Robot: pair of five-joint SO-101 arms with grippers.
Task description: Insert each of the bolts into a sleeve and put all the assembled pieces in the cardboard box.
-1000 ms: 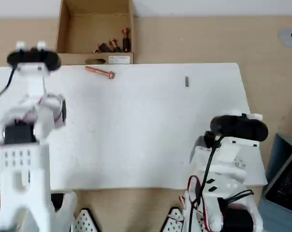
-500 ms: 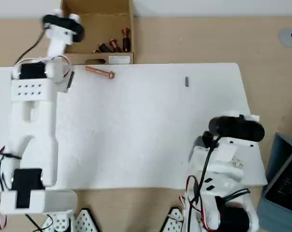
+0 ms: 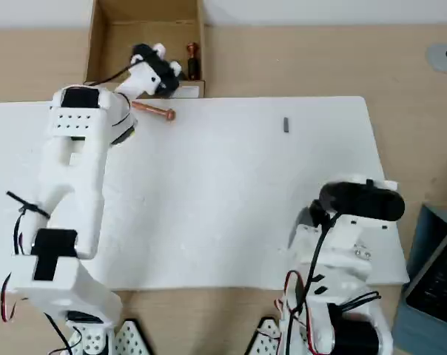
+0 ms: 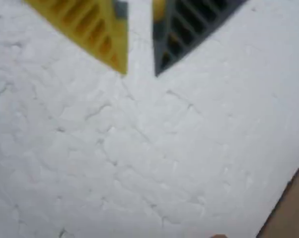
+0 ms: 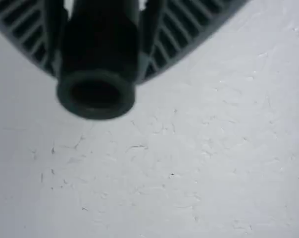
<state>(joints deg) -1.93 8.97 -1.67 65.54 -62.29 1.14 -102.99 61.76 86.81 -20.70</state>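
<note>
High view: the left arm point(image 3: 79, 148) stretches to the upper left of the frame, its wrist over the cardboard box point(image 3: 98, 44) front wall, beside 1 copper bolt point(image 3: 153, 111) on the white mat point(image 3: 231, 200). The left gripper point(image 4: 139, 69) has its fingers slightly parted and empty. The right gripper point(image 5: 97, 54) clamps 1 black sleeve point(image 5: 96, 94).

The left arm point(image 3: 75, 185) is lying stretched far forward, the left gripper point(image 4: 138, 69) showing narrowly parted, empty fingers, while the folded right arm point(image 3: 349, 244) is holding its right gripper point(image 5: 99, 44) clamped on a black sleeve point(image 5: 96, 94).
</note>
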